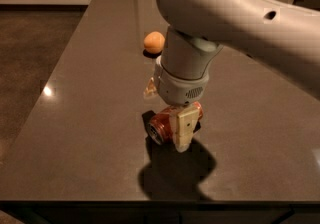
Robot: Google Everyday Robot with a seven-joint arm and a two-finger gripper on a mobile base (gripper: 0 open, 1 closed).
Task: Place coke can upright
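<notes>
The coke can [159,128] is red with a silver end. It lies on its side on the dark table [90,118], its end facing front left. My gripper [176,129] hangs straight down from the big grey arm [225,13] and is lowered over the middle of the can, covering part of it. Its lower end is still a little above the table top right in front of the can. The can rests on the table.
A round orange fruit [154,42] sits on the table behind the arm, towards the far side. The table's front edge [150,201] runs close below the can and the arm's shadow. The left edge borders the dark floor [30,58].
</notes>
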